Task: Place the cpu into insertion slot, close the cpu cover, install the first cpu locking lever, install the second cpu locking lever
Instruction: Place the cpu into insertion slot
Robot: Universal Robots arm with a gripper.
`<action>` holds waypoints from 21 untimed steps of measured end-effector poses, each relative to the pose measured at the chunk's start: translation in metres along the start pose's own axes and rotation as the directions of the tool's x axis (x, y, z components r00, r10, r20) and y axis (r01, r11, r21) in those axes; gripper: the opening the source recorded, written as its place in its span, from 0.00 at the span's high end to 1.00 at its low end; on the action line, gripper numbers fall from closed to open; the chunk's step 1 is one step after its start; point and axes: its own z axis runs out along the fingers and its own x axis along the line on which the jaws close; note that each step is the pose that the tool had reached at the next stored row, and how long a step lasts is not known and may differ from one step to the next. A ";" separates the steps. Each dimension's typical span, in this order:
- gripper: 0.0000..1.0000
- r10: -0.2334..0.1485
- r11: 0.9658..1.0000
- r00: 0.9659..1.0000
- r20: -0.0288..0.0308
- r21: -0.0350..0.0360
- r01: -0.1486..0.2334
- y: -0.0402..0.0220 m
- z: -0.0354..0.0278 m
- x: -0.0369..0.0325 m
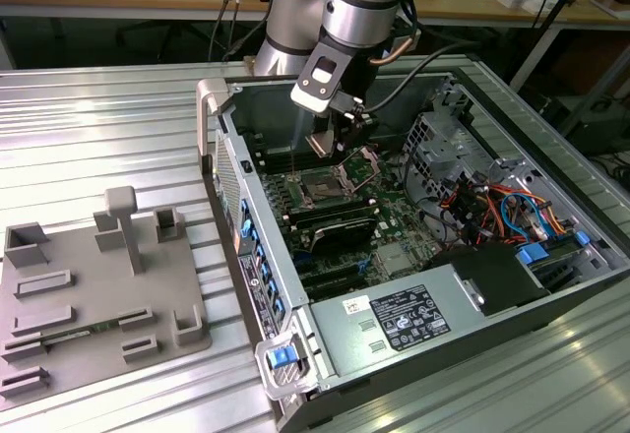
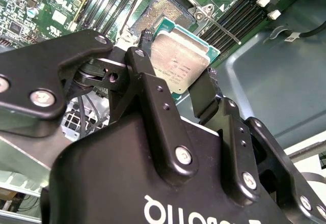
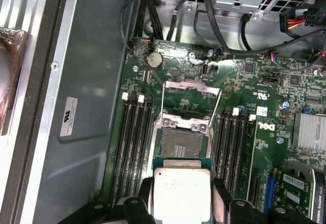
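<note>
Case (image 1: 246, 207) sits open, partly cut off. Gripper (image 3: 182, 206) hangs above the slot (image 3: 181, 142), clamped tight on the cpu (image 3: 182, 191), whose side edges hide behind the fingers. Cover (image 3: 191, 85) is flipped up at the slot's edge.

Arm down, gripper loaded.
The arm (image 1: 366, 0) points steeply downward; its gripper (image 2: 175, 79) clamps the cpu (image 3: 182, 191) by opposite edges.

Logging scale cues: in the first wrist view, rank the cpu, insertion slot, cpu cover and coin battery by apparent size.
1-2. cpu and cpu cover: look alike; the cpu is nearer the camera, so unranked.
3. insertion slot
4. coin battery
</note>
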 end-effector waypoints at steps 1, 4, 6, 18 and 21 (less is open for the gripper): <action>0.45 0.000 1.000 1.000 0.000 0.000 0.000 0.0000 0.0002 0.0000; 0.45 0.010 1.000 1.000 0.001 0.000 -0.010 -0.0002 0.0020 0.0000; 0.45 0.045 0.999 0.999 0.004 -0.001 -0.045 -0.0005 0.0056 -0.0001; 0.45 0.150 0.989 0.989 0.013 -0.004 -0.150 0.0040 0.0329 -0.0008; 0.45 0.150 0.989 0.989 0.012 -0.004 -0.150 0.0039 0.0345 -0.0008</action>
